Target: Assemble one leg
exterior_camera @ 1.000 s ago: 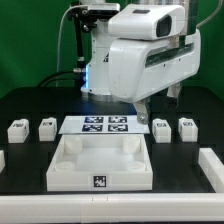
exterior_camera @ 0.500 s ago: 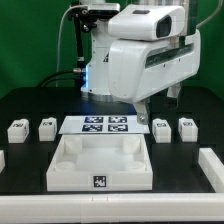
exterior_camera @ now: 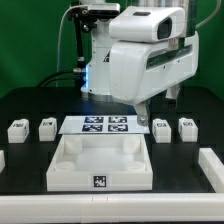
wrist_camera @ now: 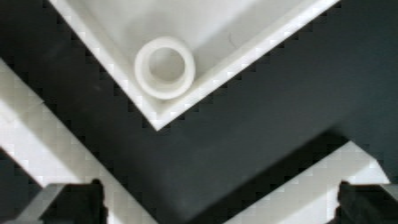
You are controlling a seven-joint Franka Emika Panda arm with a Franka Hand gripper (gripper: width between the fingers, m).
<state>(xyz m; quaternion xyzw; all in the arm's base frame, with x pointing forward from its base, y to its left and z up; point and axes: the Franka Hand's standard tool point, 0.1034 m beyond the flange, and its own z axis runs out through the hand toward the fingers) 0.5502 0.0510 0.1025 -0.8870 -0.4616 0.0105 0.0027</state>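
Nothing has shifted since half a second ago. The white arm (exterior_camera: 140, 58) hangs over the far side of the black desk (exterior_camera: 30, 100). Four legs stand in a row flanking the marker board (exterior_camera: 105, 125): outer left leg (exterior_camera: 17, 128) and inner left leg (exterior_camera: 47, 127) on the exterior view's left, inner right leg (exterior_camera: 162, 129) and outer right leg (exterior_camera: 187, 127) on its right. The tray (exterior_camera: 70, 178) lies nearer. The arm partly hides the pincer there. In the wrist view the pincer (wrist_camera: 214, 205) is spread wide and empty, its tips cut off by the frame, with a tray corner socket (wrist_camera: 164, 68) in sight.
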